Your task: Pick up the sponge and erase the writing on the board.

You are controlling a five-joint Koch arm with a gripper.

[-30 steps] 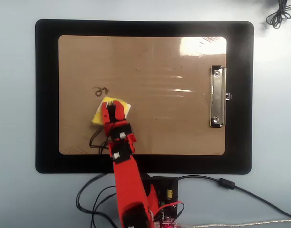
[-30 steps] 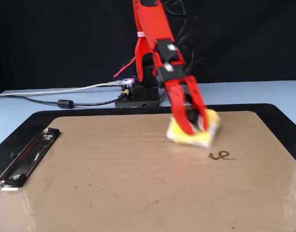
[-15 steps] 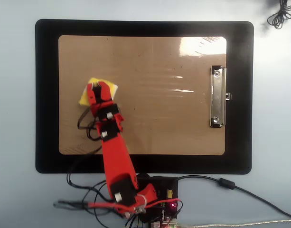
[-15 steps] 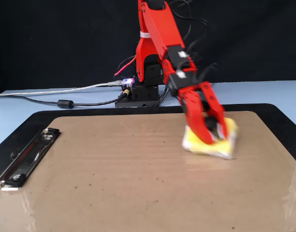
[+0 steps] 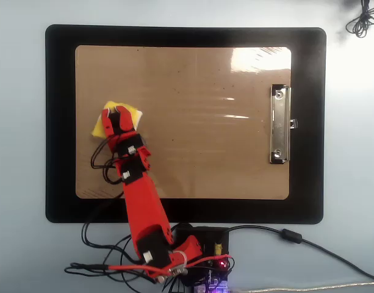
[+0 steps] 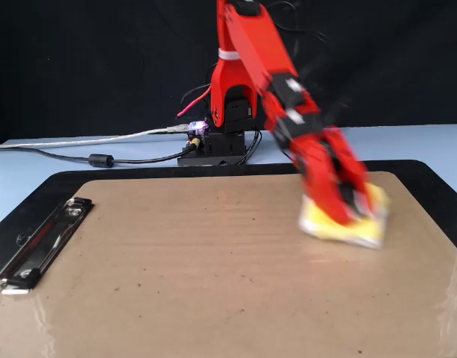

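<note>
The yellow sponge (image 5: 129,110) (image 6: 366,229) lies flat on the brown board (image 5: 193,73) (image 6: 176,268), near its left side in the overhead view and its right side in the fixed view. My red gripper (image 5: 116,112) (image 6: 346,212) is shut on the sponge from above and blurred with motion in the fixed view. No writing shows on the board; any marks under the sponge are hidden. The silver clip (image 5: 279,124) (image 6: 38,242) sits at the opposite short edge.
A black mat (image 5: 58,122) (image 6: 429,175) frames the board. The arm's base with electronics (image 5: 199,256) (image 6: 213,145) stands beside the mat, with cables (image 5: 296,239) (image 6: 94,158) trailing over the pale blue table. A coiled cord (image 5: 363,15) lies at the overhead view's top right corner.
The gripper has dragged the sponge across the board, up and left in the overhead view, over the spot where the last marks stood. Those marks no longer show.
</note>
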